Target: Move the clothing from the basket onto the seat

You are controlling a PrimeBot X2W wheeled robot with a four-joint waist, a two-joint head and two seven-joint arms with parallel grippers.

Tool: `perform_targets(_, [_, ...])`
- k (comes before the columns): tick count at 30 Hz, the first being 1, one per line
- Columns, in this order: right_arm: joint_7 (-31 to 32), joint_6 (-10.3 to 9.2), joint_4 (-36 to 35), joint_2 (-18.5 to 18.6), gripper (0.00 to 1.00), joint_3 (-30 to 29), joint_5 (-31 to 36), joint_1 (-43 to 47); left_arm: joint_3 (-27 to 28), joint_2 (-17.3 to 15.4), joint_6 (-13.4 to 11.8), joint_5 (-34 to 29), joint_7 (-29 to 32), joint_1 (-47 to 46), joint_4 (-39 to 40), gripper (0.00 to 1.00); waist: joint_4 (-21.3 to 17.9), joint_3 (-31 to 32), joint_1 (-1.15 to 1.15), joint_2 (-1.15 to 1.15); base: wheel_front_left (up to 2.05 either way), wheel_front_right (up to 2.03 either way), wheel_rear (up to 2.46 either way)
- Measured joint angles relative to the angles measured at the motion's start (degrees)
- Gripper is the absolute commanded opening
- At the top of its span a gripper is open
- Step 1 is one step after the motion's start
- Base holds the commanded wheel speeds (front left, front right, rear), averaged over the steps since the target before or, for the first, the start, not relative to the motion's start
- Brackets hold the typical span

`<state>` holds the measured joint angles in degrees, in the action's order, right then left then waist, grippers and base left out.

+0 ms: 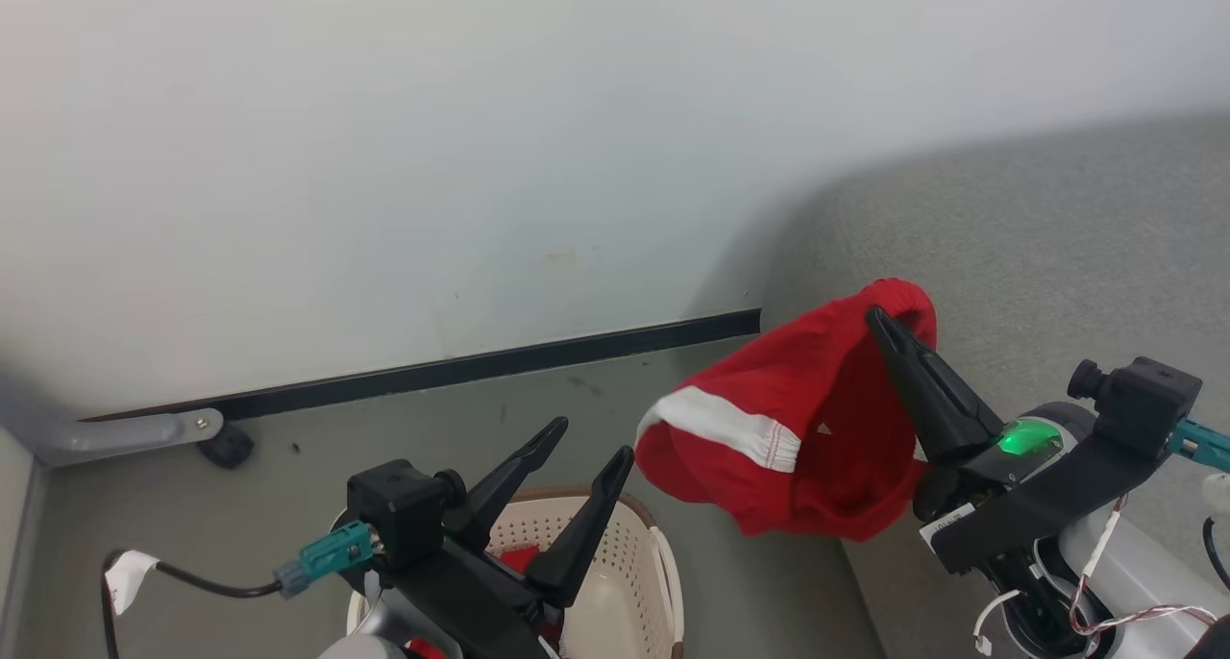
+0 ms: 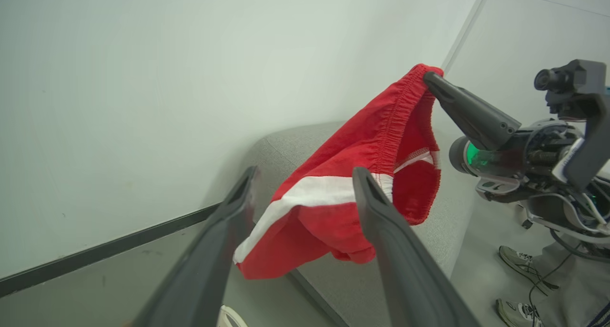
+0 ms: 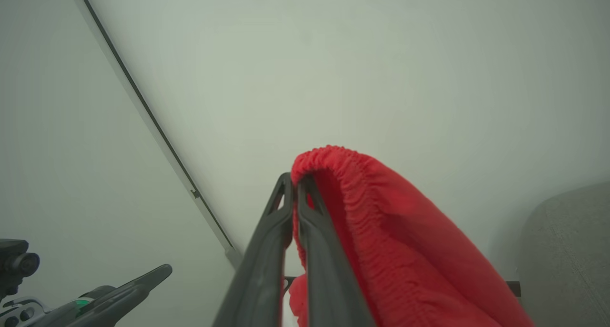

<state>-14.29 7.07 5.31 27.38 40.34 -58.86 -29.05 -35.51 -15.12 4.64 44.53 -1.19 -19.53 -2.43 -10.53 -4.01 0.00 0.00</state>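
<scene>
Head view: the left gripper (image 1: 594, 436) stands wide and empty above the basket (image 1: 629, 544) (half hidden, cut off below); a white tag (image 1: 947, 523) by the right gripper (image 1: 879, 321) is unreadable. Left wrist view: the clothing (image 2: 324, 217) hangs from the right gripper beside the seat (image 2: 295, 146). Right wrist view: its fingers (image 3: 267, 250) pinch the waistband.

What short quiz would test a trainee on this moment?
1. True or false: the left gripper stands open, holding nothing.
2. Which grips the soft red garment with a white stripe? A. left gripper B. right gripper C. neither
3. Fill in: more red cloth lies in the oval cream perforated plastic ___.
Key: 1 true; 2 B; 3 basket.
</scene>
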Motion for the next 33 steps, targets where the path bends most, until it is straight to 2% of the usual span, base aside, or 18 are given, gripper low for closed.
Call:
perform_targets(10, [0.0, 0.0, -3.8, 0.0, 0.0, -4.0, 2.6, 2.8, -2.0, -1.8, 1.4, -3.2, -0.7, -1.1, 3.1, 1.0, -4.6, -1.0, 0.0, 0.0, 0.0, 0.0, 0.0])
perform_targets(21, [0.0, 0.0, -7.0, 0.0, 0.0, -7.8, 5.4, 5.2, -4.1, -2.3, 1.5, -6.0, -1.4, -2.3, 4.0, 1.0, -9.2, -2.4, 0.0, 0.0, 0.0, 0.0, 0.0])
perform_targets(33, [-0.3, 0.0, -9.1, 0.4, 0.0, -11.3, 7.5, 5.5, -5.7, -1.5, 1.9, -6.4, -1.8, -3.8, 3.0, 1.0, -10.3, -3.8, 0.0, 0.0, 0.0, 0.0, 0.0])
